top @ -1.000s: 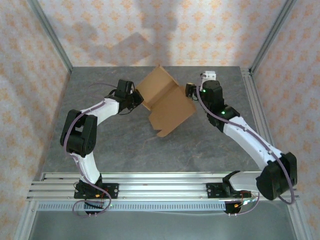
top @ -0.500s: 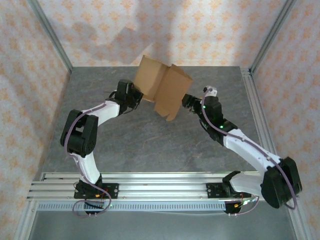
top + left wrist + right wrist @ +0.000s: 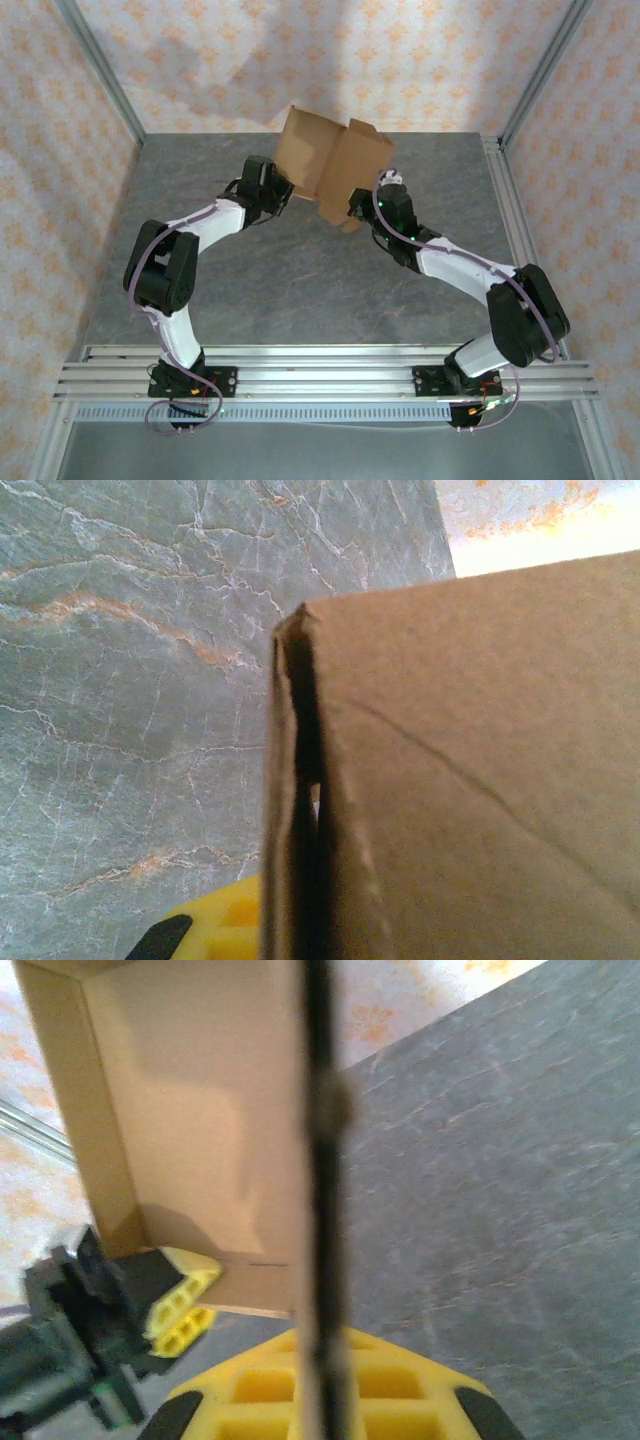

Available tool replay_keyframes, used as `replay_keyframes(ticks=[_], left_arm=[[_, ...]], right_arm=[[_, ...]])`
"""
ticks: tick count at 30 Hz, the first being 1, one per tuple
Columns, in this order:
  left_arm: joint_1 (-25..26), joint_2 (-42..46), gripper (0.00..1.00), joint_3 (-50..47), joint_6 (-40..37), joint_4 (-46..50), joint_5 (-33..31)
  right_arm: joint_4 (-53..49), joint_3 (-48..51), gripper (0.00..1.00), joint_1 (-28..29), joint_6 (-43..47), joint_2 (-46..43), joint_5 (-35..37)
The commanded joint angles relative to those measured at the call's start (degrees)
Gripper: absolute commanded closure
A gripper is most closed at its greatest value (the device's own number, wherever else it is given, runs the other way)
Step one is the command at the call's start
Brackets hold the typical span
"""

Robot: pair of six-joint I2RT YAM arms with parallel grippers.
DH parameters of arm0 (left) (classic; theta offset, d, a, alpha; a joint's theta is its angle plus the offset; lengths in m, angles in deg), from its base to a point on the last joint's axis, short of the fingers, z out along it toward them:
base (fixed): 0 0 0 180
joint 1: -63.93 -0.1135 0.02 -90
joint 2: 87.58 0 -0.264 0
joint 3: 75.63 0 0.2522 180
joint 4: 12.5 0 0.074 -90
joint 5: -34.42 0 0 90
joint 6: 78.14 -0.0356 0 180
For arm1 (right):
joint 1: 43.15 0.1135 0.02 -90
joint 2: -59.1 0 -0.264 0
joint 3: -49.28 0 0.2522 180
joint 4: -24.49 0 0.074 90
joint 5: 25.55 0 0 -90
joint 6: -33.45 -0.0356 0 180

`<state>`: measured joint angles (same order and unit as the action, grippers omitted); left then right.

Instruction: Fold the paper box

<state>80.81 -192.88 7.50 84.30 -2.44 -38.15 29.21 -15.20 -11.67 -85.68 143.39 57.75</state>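
The paper box (image 3: 335,165), a plain brown creased cardboard sheet, is held up off the grey table at the back centre, partly folded into a standing V. My left gripper (image 3: 282,197) is shut on its lower left edge. In the left wrist view the cardboard (image 3: 480,780) covers the right side, with one yellow finger (image 3: 205,930) beside the doubled edge. My right gripper (image 3: 352,212) is shut on the lower right panel. In the right wrist view that panel (image 3: 320,1160) runs edge-on between the yellow fingers (image 3: 250,1390). The left gripper (image 3: 180,1305) shows beyond, at the far panel's lower edge.
The grey marbled table (image 3: 260,290) lies open below and in front of the box. Patterned walls with metal posts (image 3: 100,70) close in the back and sides. An aluminium rail (image 3: 320,365) carrying both arm bases runs along the near edge.
The box has been raised and swung upright toward the back wall. My right gripper has moved left and nearer the left gripper, closing the fold. The left gripper shifted slightly.
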Motion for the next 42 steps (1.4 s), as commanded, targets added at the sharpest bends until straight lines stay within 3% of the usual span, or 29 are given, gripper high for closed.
replay_keyframes(ticks=[1, 5, 7, 9, 14, 18, 22, 26, 33, 35, 40, 42], left_arm=[[0.2, 0.8, 0.7, 1.3, -1.5, 3.2, -2.5], [0.1, 1.8, 0.23, 1.7, -3.8, 5.2, -2.9], [0.0, 2.4, 0.08, 1.9, -4.8, 6.5, -2.5], [-0.1, 3.3, 0.02, 1.5, -6.0, 7.6, -1.9], [-0.6, 7.9, 0.0, -0.2, -12.7, 11.5, -1.9], [-2.9, 10.9, 0.0, 0.2, -21.3, 18.7, -5.4], [-5.8, 13.1, 0.0, -0.8, -25.3, 21.9, -7.0], [-7.2, 11.1, 0.0, 0.2, -28.2, 24.0, -4.0], [-5.7, 7.4, 0.0, -0.8, -28.6, 23.8, -2.1], [-5.0, 6.8, 0.0, -1.6, -28.2, 23.0, -0.8], [-2.6, 5.5, 0.0, -3.4, -25.8, 19.5, 0.3], [-2.1, 3.9, 0.0, -3.3, -24.4, 18.2, 1.7]], right_arm=[[-5.6, -4.1, 1.0, -0.3, 0.8, -0.2, 2.7], [-12.4, -7.5, 1.0, -1.2, 2.4, 0.7, 3.1], [-15.1, -9.1, 1.0, -1.9, 3.3, 1.5, 2.2], [-17.3, -10.6, 1.0, -2.8, 4.2, 2.1, 0.7], [-28.5, -16.7, 1.0, -5.7, 8.4, 4.2, -5.7], [-41.5, -23.6, 1.0, -7.9, 13.6, 6.4, -14.4], [-58.5, -32.2, 1.0, -9.2, 20.5, 9.3, -14.9], [-73.7, -40.5, 1.0, -11.1, 26.5, 12.9, -15.7], [-88.4, -55.0, 0.94, -12.2, 36.6, 21.8, -13.3], [-90.3, -59.3, 0.88, -12.2, 38.0, 24.8, -13.8], [-94.6, -67.6, 0.55, -11.3, 42.7, 29.2, -11.9], [-91.8, -67.3, 0.45, -11.3, 43.5, 27.8, -15.1]])
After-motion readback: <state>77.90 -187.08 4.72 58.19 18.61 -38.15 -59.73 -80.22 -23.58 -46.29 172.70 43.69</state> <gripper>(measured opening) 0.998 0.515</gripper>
